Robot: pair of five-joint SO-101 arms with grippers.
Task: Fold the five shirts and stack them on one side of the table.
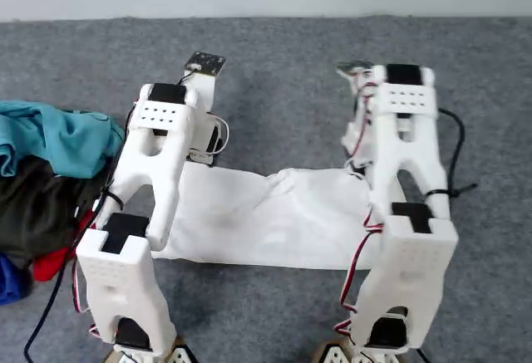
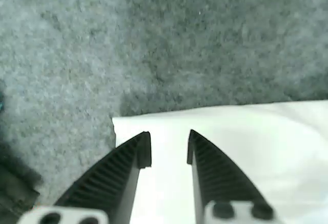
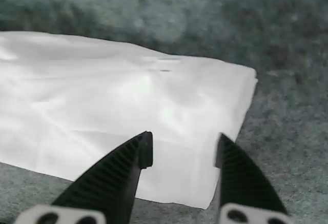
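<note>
1. While its two ridged fingers stand only a narrow gap apart, the left gripper [image 2: 168,149] grips nothing; white cloth shows through the gap.
2. Its tips sit over one corner of the white shirt [image 2: 246,142], just inside the edge. Whether they touch the cloth cannot be told.
3. The right gripper [image 3: 184,149] has its fingers parted noticeably wider, likewise with nothing between them. It is poised above the shirt's other end, near a corner and just inside the edge.
4. The white shirt lies flat as a long band across the middle of the grey table [image 1: 274,64], with a slight rumple near its centre. In the high view the left arm stands over one end and the right arm over the other.
5. Beyond the left arm, at the table's side, sits a loose heap: a teal shirt [image 1: 58,134] on top, a dark shirt [image 1: 37,205] beneath it, then red cloth [image 1: 50,265] and blue cloth [image 1: 8,278] at the heap's near edge. The left arm stands between this heap and the white shirt.
</note>
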